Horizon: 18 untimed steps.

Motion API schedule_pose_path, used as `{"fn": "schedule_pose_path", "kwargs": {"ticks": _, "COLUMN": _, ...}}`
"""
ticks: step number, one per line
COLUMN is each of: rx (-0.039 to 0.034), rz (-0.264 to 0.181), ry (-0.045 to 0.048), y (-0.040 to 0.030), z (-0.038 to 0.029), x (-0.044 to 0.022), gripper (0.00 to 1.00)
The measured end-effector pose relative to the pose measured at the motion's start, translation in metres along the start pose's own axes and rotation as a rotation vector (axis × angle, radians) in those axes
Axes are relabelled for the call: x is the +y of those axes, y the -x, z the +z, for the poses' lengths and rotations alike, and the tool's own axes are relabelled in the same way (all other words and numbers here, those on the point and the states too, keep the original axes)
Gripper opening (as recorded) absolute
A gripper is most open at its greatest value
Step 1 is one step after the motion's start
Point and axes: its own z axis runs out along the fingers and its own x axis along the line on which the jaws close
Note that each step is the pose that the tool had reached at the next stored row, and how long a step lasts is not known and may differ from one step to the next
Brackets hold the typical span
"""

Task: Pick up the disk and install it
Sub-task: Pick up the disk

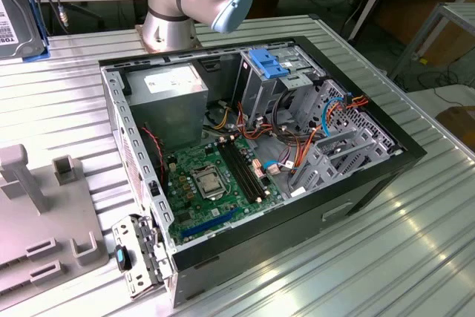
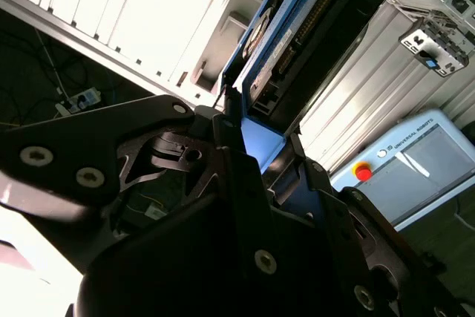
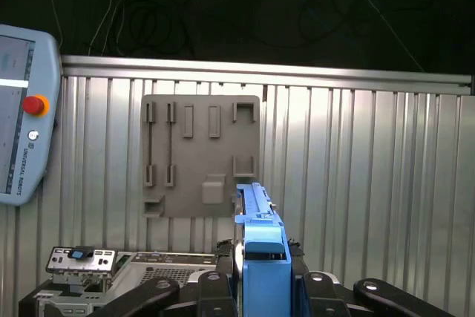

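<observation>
- Tool (image 3: 261,281) is clamped on the disk (image 3: 254,209), gripping its blue carrier.
- Exterior view: disk's up at 10 o'clock from the open PC case (image 1: 312,234) on the ribbed surface (image 1: 386,272).

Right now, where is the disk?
In both wrist views, the disk is clamped between the fingers, raised clear of the table, outside the computer case.

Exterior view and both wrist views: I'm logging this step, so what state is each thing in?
disk: gripped by its blue carrier, held in the air, not yet in the case.
gripper: shut on the disk.
computer case: lying on its side, side panel off, inside exposed.
grey holder board: lying flat, slots empty.
</observation>
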Motion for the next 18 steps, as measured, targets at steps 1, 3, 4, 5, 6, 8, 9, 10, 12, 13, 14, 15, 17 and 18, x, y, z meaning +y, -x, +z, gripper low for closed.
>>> {"fn": "schedule_pose_path", "kwargs": {"ticks": 1, "rx": 0.0000, "rz": 0.000, "ry": -0.0009, "y": -0.0001, "z": 0.0000, "x": -0.0012, "gripper": 0.37}}
{"fn": "schedule_pose_path", "kwargs": {"ticks": 3, "rx": 0.0001, "rz": 0.000, "ry": -0.0018, "y": -0.0001, "z": 0.0000, "x": -0.0023, "gripper": 0.37}}
{"fn": "schedule_pose_path", "kwargs": {"ticks": 4, "rx": 0.0001, "rz": 0.000, "ry": -0.0022, "y": -0.0001, "z": 0.0000, "x": -0.0029, "gripper": 0.37}}
{"fn": "schedule_pose_path", "kwargs": {"ticks": 5, "rx": 0.0001, "rz": 0.000, "ry": -0.0026, "y": -0.0002, "z": 0.0000, "x": -0.0035, "gripper": 0.37}}
{"fn": "schedule_pose_path", "kwargs": {"ticks": 6, "rx": 0.0001, "rz": 0.000, "ry": -0.0033, "y": -0.0002, "z": 0.0001, "x": -0.0043, "gripper": 0.37}}
{"fn": "schedule_pose_path", "kwargs": {"ticks": 8, "rx": 0.0002, "rz": 0.000, "ry": -0.0046, "y": -0.0003, "z": 0.0001, "x": -0.0066, "gripper": 0.37}}
{"fn": "schedule_pose_path", "kwargs": {"ticks": 9, "rx": 0.0002, "rz": 0.000, "ry": -0.0051, "y": -0.0003, "z": 0.0001, "x": -0.0074, "gripper": 0.37}}
{"fn": "schedule_pose_path", "kwargs": {"ticks": 10, "rx": 0.0003, "rz": 0.000, "ry": -0.0055, "y": -0.0003, "z": 0.0001, "x": -0.0079, "gripper": 0.37}}
{"fn": "schedule_pose_path", "kwargs": {"ticks": 12, "rx": 0.0003, "rz": 0.000, "ry": -0.0066, "y": -0.0004, "z": 0.0002, "x": -0.0094, "gripper": 0.37}}
{"fn": "schedule_pose_path", "kwargs": {"ticks": 13, "rx": 0.0003, "rz": 0.000, "ry": -0.0070, "y": -0.0004, "z": 0.0002, "x": -0.0099, "gripper": 0.37}}
{"fn": "schedule_pose_path", "kwargs": {"ticks": 14, "rx": 0.0003, "rz": 0.000, "ry": -0.0074, "y": -0.0005, "z": 0.0002, "x": -0.0106, "gripper": 0.37}}
{"fn": "schedule_pose_path", "kwargs": {"ticks": 15, "rx": 0.0003, "rz": 0.000, "ry": -0.0078, "y": -0.0005, "z": 0.0002, "x": -0.0112, "gripper": 0.37}}
{"fn": "schedule_pose_path", "kwargs": {"ticks": 17, "rx": 0.0003, "rz": 0.000, "ry": -0.0085, "y": -0.0005, "z": 0.0003, "x": -0.0122, "gripper": 0.37}}
{"fn": "schedule_pose_path", "kwargs": {"ticks": 18, "rx": 0.0004, "rz": 0.000, "ry": -0.0090, "y": -0.0005, "z": 0.0003, "x": -0.0128, "gripper": 0.37}}
